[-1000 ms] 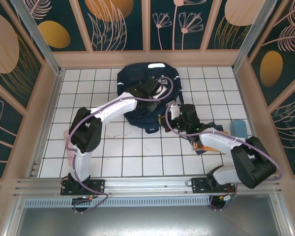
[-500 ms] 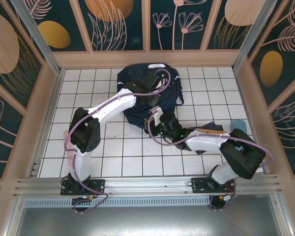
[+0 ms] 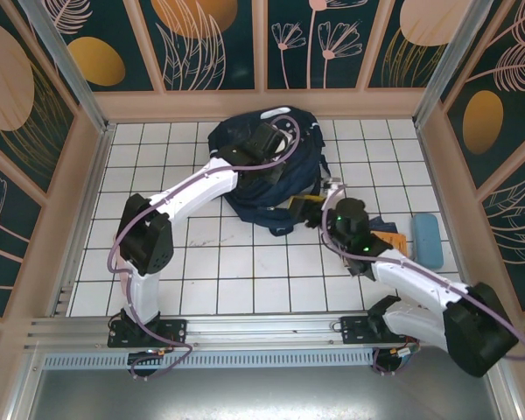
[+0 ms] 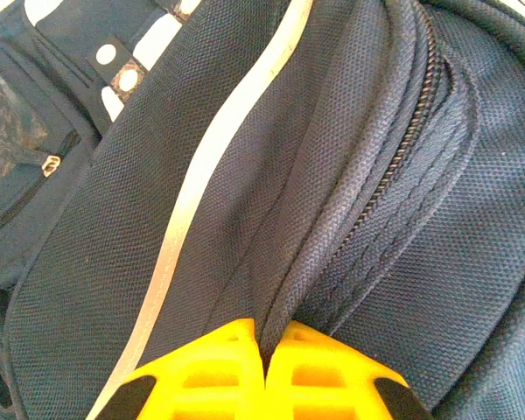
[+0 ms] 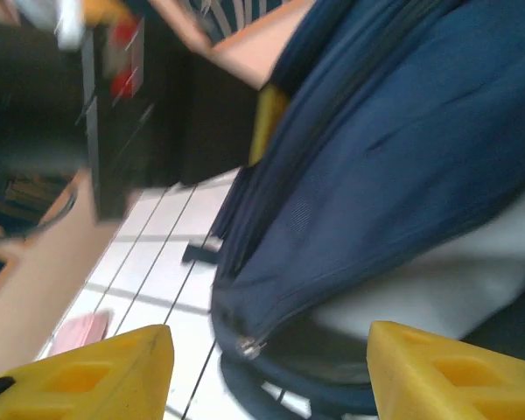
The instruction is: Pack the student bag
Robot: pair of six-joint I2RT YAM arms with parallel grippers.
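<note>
The student bag (image 3: 267,171) lies at the far middle of the desk (image 3: 201,262); the left end effector (image 4: 264,337) pinches its cloth by the zipper (image 4: 394,166) — likely to hold it open; the right end effector (image 5: 267,337) hangs open-fingered and empty at its near side.

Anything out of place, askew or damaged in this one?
Nothing spilled or damaged. The large dark navy fabric backpack lies slumped and rumpled on the white tiled table, a fold beside its zipper pinched in the shut left hand; that suits packing.
</note>
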